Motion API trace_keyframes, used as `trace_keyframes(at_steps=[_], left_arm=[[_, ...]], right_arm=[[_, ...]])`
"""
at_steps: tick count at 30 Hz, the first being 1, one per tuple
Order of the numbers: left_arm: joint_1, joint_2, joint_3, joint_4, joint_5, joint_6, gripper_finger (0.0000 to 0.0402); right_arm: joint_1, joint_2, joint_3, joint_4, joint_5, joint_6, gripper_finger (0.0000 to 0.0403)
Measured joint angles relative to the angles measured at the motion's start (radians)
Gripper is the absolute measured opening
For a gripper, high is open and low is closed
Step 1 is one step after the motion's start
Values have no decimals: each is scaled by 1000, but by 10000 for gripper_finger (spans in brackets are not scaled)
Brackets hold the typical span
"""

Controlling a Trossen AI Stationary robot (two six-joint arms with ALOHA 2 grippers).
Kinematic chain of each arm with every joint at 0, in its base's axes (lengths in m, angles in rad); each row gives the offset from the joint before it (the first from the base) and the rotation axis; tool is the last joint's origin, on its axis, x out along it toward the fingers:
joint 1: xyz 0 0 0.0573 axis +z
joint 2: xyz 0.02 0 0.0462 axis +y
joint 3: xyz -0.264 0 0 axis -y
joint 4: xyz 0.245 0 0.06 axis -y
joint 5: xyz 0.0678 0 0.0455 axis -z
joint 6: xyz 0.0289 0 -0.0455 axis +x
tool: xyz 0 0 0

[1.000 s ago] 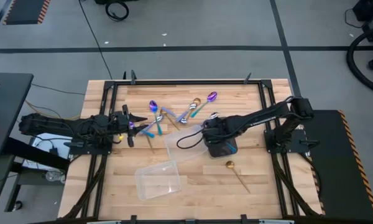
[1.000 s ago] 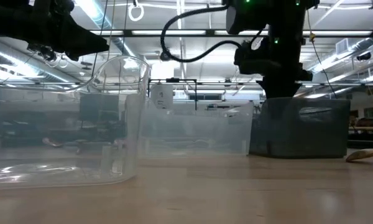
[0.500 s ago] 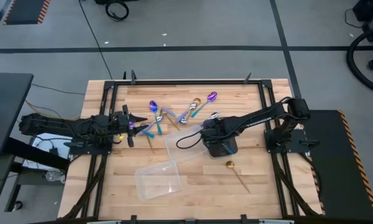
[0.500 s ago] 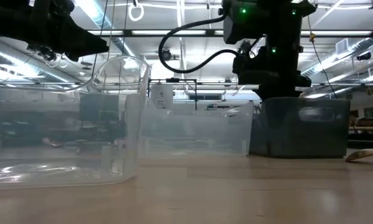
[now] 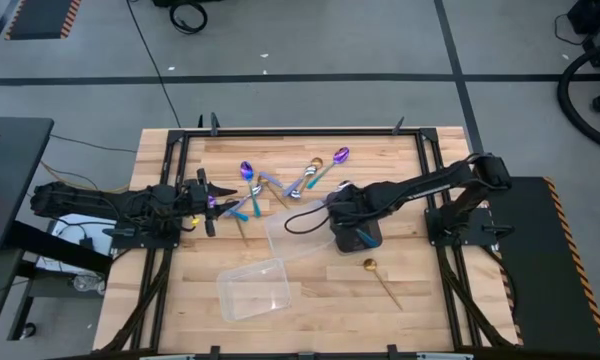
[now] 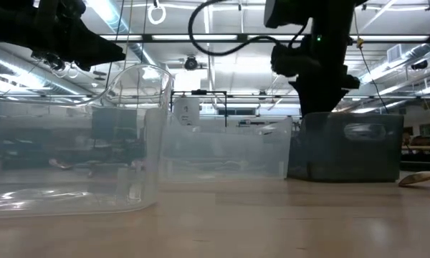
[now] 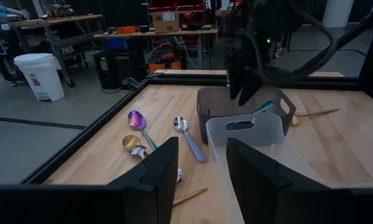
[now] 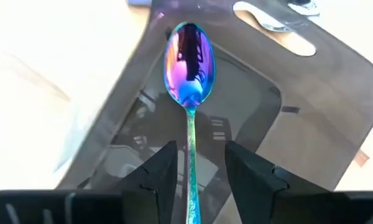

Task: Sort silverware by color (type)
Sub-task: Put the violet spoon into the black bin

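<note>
My right gripper [image 8: 199, 149] stands open over the dark container [image 5: 356, 236], pointing steeply down. An iridescent purple-teal spoon [image 8: 188, 56] lies inside that container, bowl low; its teal handle [image 7: 265, 107] slants up at the rim and runs between my fingers without touching them. Loose silverware [image 5: 280, 182], purple, silver and gold, lies on the table's far middle. One gold spoon [image 5: 372, 267] lies near the right side. My left gripper [image 7: 202, 168] waits open and level at the table's left [image 5: 208, 200].
A clear plastic container [image 5: 255, 288] lies near the front middle. Another clear container [image 5: 298, 226] sits right beside the dark one. In the low view the dark container [image 6: 347, 147] stands at the right behind the nearer clear one. A black frame [image 5: 300, 131] rims the wooden table.
My right gripper has risen a little above the dark container. The iridescent spoon's teal handle now shows inside that container, below the gripper.
</note>
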Motion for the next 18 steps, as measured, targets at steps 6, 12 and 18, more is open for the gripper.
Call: trace_keyframes(at_steps=[6,12,18], left_arm=[[0,0,0,-21,2,0,144],[0,0,0,-83,77,36,144],[0,0,0,-87,114,27,144]], right_arm=[[0,-19,0,4,5,-8,143],[-4,-69,0,36,14,-41,143],[-7,-93,0,30,7,-60,143]])
